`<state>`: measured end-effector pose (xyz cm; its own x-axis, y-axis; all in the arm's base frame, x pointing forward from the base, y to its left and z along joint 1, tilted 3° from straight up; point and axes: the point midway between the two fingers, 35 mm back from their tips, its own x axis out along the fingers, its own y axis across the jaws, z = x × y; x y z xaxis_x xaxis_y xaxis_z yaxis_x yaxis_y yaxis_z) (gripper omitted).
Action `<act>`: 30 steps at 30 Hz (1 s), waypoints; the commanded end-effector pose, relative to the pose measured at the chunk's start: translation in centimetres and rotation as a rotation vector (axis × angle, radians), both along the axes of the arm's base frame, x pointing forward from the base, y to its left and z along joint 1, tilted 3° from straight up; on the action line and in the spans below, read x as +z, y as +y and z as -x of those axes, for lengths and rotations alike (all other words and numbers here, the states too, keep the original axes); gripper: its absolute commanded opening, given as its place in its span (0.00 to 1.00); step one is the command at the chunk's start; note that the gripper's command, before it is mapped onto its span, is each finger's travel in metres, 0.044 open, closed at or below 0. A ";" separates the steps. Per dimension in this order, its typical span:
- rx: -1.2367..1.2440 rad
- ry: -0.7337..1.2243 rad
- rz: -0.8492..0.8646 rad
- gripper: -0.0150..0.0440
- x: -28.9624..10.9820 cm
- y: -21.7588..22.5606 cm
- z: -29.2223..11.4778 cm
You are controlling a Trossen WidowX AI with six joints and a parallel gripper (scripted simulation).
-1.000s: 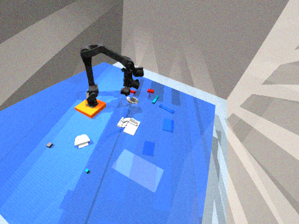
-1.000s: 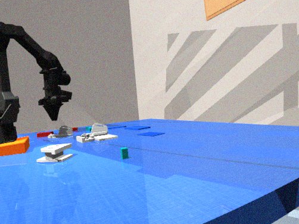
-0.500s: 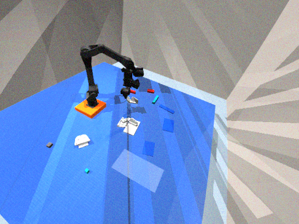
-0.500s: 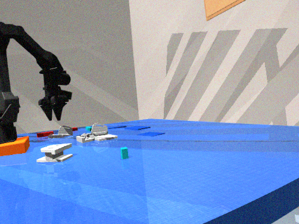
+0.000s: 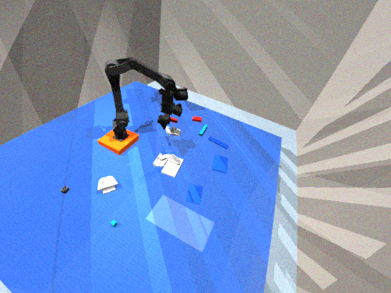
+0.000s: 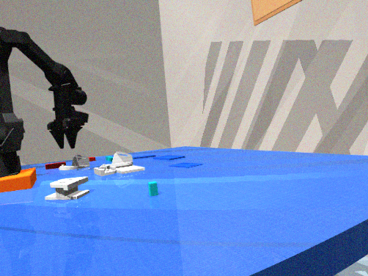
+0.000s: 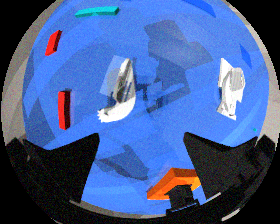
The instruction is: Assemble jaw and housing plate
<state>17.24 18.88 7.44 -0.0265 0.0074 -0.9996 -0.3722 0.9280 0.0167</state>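
Left of the white base assembly point(image 5: 171, 167) point(image 6: 131, 169) point(image 7: 232, 90), nearer my orange mount point(image 5: 128, 145) point(image 6: 26, 180) point(image 7: 172, 176), there's rm to move; table edge lies beyond the red blocks. My gripper point(image 5: 167, 125) point(image 6: 68, 146) point(image 7: 141, 134) hangs pointing down, fingers wide apart, nothing held. Loose jaw point(image 5: 174, 132) point(image 6: 75, 164) point(image 7: 124, 95) lies on the tbl below, apart from the base assy: white, toothed at 1 end, w/ a grey-shaded face.

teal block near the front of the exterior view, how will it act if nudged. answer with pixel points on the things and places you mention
The teal block point(image 5: 114, 223) point(image 6: 153, 189) looks rigid, with flat faces and crisp edges, so it would probably slide rather than roll. Standing taller than wide, it may tip if pushed near its top.
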 end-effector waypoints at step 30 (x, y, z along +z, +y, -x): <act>0.004 0.009 0.011 0.25 0.7 -0.3 0.2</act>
<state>17.08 18.64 8.14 -0.0345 -0.0015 -0.9994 -0.3722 0.9281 0.0115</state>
